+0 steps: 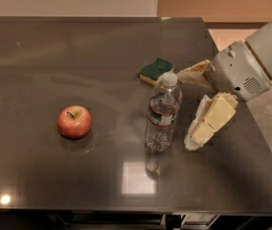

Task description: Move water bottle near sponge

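The water bottle [163, 115] stands upright on the dark table, clear with a white cap and a red-banded label. The sponge [156, 70], green on top and yellow below, lies just behind it, a short gap away. My gripper [184, 109] comes in from the right on a grey arm and is open. Its far finger reaches toward the bottle's cap and the sponge's right side. Its near finger hangs to the right of the bottle's lower body. The gripper holds nothing and sits right beside the bottle.
A red apple [74, 121] sits on the table [54, 56] to the left of the bottle. The table's right edge runs behind the arm, with pale floor beyond. The front edge is close below the bottle.
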Robot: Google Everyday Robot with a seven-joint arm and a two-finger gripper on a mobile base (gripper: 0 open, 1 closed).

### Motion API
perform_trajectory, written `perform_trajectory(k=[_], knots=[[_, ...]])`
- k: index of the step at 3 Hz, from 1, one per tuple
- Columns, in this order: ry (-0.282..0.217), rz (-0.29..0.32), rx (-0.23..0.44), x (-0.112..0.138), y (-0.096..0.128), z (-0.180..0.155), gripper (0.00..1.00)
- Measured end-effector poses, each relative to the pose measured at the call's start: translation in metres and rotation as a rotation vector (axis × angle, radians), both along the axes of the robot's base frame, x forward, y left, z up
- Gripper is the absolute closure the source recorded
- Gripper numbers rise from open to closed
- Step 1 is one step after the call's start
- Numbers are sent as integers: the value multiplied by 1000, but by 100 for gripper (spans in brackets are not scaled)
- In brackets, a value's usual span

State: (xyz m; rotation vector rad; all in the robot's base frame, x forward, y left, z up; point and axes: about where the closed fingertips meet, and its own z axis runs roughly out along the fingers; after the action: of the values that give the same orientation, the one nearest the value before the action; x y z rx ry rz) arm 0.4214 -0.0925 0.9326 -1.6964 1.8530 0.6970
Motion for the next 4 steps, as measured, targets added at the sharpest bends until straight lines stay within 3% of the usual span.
perform_trajectory(k=[2,3,4], knots=[[-6,32,87,5,24,0,0],[0,44,106,7,31,3,16],[0,50,113,9,34,6,39]])
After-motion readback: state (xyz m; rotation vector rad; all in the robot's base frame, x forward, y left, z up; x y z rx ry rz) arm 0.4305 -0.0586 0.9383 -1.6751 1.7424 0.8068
